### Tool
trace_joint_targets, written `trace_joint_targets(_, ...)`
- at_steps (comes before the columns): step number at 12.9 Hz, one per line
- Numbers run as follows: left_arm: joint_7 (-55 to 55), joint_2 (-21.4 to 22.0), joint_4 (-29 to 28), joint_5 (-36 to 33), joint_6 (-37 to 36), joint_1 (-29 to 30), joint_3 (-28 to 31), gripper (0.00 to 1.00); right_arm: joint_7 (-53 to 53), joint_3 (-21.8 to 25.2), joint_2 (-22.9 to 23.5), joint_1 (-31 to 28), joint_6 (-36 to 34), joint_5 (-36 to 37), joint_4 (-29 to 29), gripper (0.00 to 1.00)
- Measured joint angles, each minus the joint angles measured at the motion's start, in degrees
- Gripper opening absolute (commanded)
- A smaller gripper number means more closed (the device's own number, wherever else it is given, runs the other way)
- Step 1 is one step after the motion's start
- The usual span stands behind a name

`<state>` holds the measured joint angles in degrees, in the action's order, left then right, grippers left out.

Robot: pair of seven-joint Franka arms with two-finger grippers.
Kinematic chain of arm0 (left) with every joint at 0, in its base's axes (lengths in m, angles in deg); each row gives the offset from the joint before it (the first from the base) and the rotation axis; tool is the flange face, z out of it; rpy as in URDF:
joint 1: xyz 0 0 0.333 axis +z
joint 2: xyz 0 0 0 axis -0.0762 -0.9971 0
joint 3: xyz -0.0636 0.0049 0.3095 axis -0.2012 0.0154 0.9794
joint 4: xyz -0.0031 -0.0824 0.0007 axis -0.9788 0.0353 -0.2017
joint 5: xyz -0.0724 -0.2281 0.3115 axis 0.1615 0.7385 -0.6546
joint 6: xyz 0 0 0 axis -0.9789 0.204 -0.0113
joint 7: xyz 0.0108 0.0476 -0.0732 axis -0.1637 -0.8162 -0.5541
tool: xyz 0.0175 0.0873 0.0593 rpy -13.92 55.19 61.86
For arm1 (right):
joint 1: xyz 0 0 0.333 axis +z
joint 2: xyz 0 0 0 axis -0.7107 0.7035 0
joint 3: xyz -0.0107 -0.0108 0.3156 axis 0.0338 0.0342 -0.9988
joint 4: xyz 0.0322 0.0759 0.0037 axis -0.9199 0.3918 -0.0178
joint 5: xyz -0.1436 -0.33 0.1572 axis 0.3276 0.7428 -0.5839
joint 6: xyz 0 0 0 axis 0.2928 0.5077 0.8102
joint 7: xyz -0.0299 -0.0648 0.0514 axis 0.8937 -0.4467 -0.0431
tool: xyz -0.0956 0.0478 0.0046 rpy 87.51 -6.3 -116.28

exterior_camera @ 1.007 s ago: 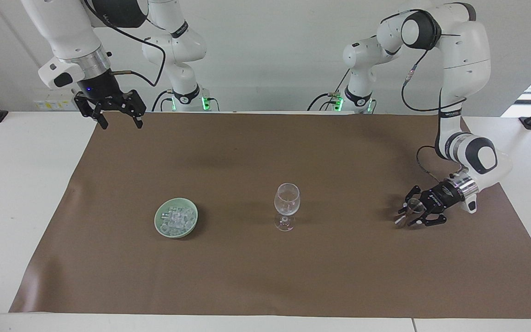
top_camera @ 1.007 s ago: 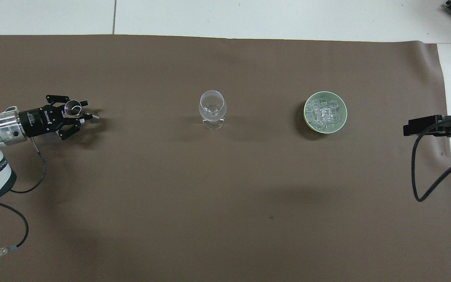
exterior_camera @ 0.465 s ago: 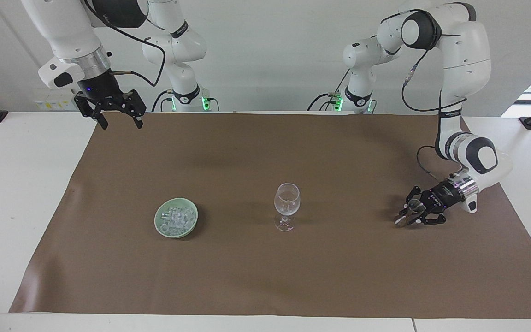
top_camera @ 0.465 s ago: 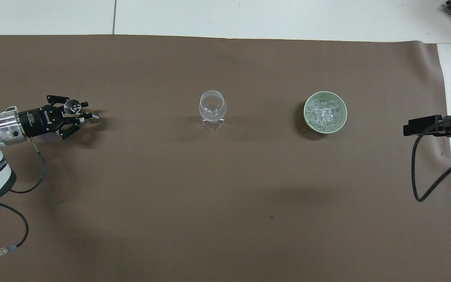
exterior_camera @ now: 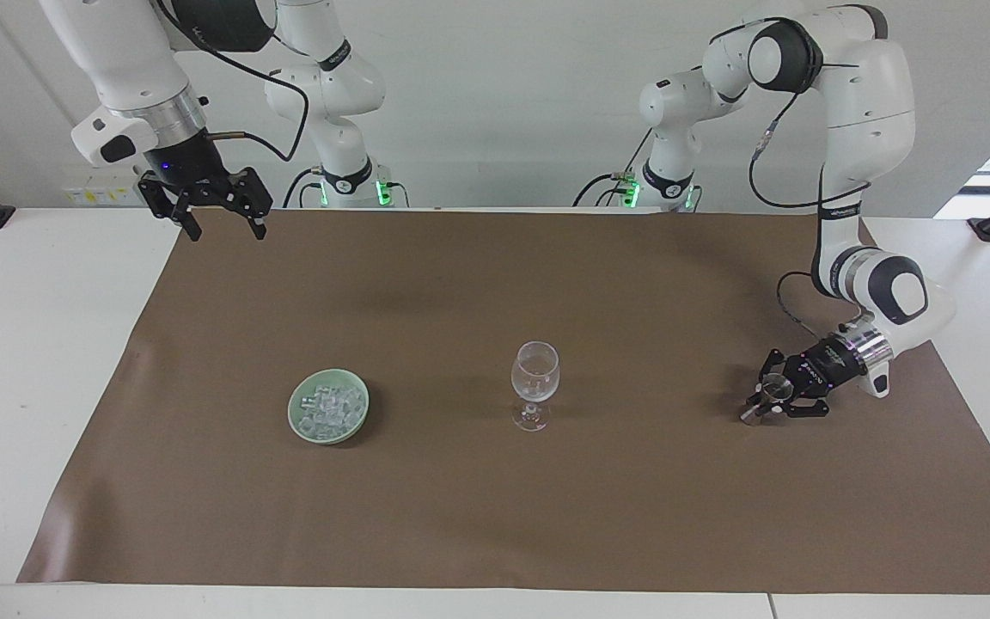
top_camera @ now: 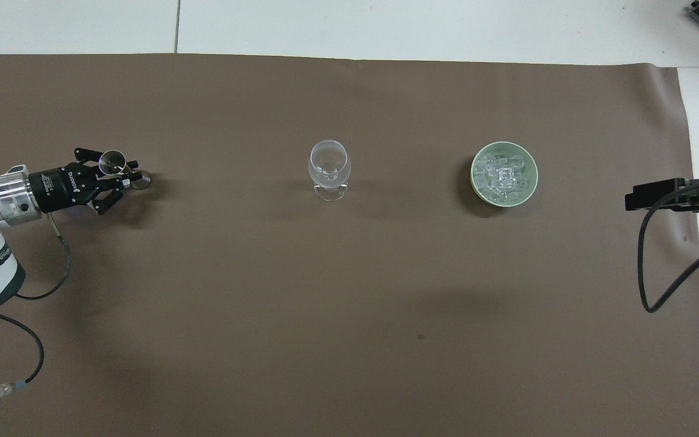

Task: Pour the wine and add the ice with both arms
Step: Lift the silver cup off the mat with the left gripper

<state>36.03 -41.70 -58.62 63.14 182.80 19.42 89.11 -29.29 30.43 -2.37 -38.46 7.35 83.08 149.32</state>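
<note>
A clear stemmed wine glass (exterior_camera: 534, 378) stands upright at the middle of the brown mat (exterior_camera: 495, 516); it also shows in the overhead view (top_camera: 329, 167). The ice (exterior_camera: 329, 409) is a heap of small clear cubes in a pale green dish (exterior_camera: 294, 407), beside the glass toward the right arm's end; the overhead view shows the ice (top_camera: 503, 176) and the dish (top_camera: 474, 173). My left gripper (exterior_camera: 770, 402) is low over the mat at the left arm's end, shut on a small tilted metal jigger. My right gripper (exterior_camera: 227, 232) is open and empty, raised over the mat's edge at the right arm's end.
The mat covers most of the white table (exterior_camera: 39, 344). A black cable (top_camera: 653, 267) hangs from the right arm over the mat's edge. Bare mat lies between the wine glass and the left gripper.
My left gripper has closed further on the small jigger, without moving from its place. The right arm has not moved.
</note>
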Motion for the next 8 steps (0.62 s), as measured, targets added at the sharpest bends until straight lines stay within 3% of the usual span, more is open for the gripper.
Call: trace_joint_targets(8,1.4,0.2,0.57,-0.36,-0.15,-0.02,-0.32,0.0,0.0,0.0,0.0,0.0,0.0,0.0,0.0,1.0)
